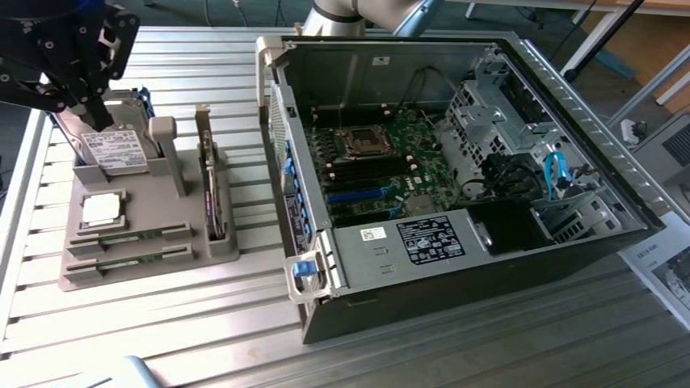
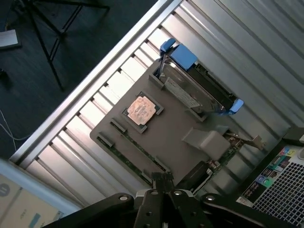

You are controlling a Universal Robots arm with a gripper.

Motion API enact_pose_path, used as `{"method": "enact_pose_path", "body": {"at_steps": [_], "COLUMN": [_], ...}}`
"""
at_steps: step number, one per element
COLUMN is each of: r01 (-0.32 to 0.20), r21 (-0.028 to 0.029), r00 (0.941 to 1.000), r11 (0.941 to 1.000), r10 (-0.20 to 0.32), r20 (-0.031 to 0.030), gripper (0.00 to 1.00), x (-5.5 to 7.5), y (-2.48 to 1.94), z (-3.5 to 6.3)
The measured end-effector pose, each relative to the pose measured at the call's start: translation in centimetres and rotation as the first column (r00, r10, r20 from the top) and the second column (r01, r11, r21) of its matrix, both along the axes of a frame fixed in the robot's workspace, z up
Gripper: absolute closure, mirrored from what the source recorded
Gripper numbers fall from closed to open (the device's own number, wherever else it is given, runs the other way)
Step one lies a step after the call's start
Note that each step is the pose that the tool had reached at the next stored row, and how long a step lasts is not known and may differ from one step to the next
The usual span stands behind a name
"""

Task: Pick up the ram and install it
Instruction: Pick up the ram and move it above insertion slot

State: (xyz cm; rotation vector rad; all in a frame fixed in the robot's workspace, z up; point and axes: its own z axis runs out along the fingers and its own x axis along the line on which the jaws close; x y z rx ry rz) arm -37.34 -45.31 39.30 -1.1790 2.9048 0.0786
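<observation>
Currently your gripper [image 1: 95, 113] hangs pressed shut, empty, over the grey tray [image 1: 161, 212] at the exterior view's left; the ram [image 1: 132, 238] lies slotted there, nothing installed in the computer case [image 1: 571, 97].

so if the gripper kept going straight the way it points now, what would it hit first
Most likely the grey parts holder, near the ram sticks; the gripper hangs well above it, jaws shut, so the exact spot is unclear.

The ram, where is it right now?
In the exterior view the ram sits in a long slot of the grey holder, on the exterior view's left, next to the silver processor chip and apart from the open computer case.
</observation>
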Motion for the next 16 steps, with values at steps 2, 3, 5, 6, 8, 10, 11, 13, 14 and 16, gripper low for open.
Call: {"method": "enact_pose_path", "body": {"at_steps": [2, 3, 5, 6, 8, 10, 11, 13, 14, 16], "r01": [-0.044, -0.056, -0.083, -0.105, -0.139, -0.164, -0.178, -0.207, -0.225, -0.255], "r21": [0.0, 0.0, 0.0, 0.0, 0.0, 0.0, -0.0001, 0.0, 0.0, 0.0], "r00": [0.999, 0.9984, 0.9966, 0.9944, 0.9903, 0.9864, 0.9841, 0.9783, 0.9743, 0.9669], "r11": [0.999, 0.9984, 0.9966, 0.9944, 0.9903, 0.9864, 0.9841, 0.9783, 0.9743, 0.9669], "r10": [0.044, 0.056, 0.083, 0.105, 0.139, 0.164, 0.178, 0.207, 0.225, 0.255], "r20": [0.0, 0.0, 0.0, 0.0, 0.0, -0.0001, -0.0001, 0.0, -0.0001, 0.0], "gripper": [0.89, 0.89, 0.89, 0.89, 0.89, 0.89, 0.89, 0.89, 0.89, 0.89], "x": [0.0, 0.0, 0.0, 0.0, 0.0, 0.0, 0.0, 0.0, 0.0, 0.0], "y": [0.0, 0.0, 0.0, 0.0, 0.0, 0.0, 0.0, 0.0, 0.0, 0.0], "z": [0.0, 0.0, 0.0, 0.0, 0.0, 0.0, 0.0, 0.0, 0.0, 0.0]}}
